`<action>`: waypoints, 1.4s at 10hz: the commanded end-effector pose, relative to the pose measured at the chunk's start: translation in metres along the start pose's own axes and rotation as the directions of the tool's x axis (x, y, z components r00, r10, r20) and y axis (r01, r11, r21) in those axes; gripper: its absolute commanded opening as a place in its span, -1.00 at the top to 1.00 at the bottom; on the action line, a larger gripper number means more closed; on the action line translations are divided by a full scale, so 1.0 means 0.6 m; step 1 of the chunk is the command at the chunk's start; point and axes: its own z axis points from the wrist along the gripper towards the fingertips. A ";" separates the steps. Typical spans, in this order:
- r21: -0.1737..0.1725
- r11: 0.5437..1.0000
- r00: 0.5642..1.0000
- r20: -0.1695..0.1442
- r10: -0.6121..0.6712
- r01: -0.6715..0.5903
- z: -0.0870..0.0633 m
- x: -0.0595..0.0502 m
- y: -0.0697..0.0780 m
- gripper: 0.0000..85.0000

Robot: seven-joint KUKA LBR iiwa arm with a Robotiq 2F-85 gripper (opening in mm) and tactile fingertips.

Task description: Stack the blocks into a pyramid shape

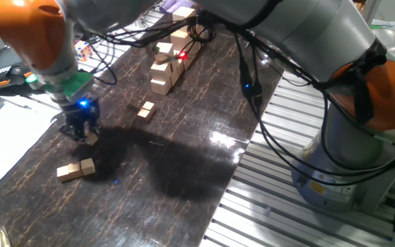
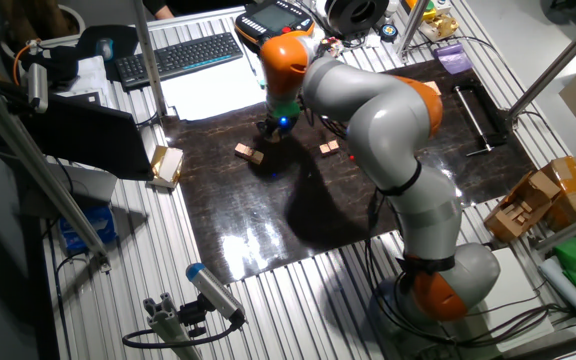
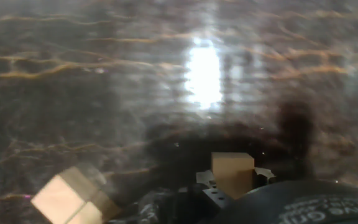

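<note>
- The arm [image 2: 378, 110] reaches from its base at the right across the dark table [image 1: 184, 158], wrist bent downward at the left end.
- The gripper [image 1: 84, 134] hangs just above the surface, fingers pinching a tan cube [image 3: 232, 171] upright between them.
- Three more blocks [image 1: 75, 169] lie touching side by side, just nearer than the gripper.
- A small pair of blocks [image 1: 146, 110] sits further right, well apart.
- A stack of larger blocks [image 1: 166, 65] stands at the far end.
</note>
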 end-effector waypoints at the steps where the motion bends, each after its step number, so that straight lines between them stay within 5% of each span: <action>1: 0.005 0.988 0.988 -0.017 0.153 -0.153 -0.004 0.010 -0.010 0.31; 2: 0.032 0.976 0.976 -0.021 0.217 -0.217 -0.009 0.017 -0.020 0.31; 4: 0.006 0.932 0.929 -0.069 0.363 -0.363 -0.021 0.025 -0.055 0.31; 9: 0.024 0.762 0.759 -0.076 0.646 -0.647 -0.013 0.051 -0.107 0.33; 14: 0.048 0.630 0.627 -0.066 0.776 -0.775 -0.017 0.081 -0.122 0.37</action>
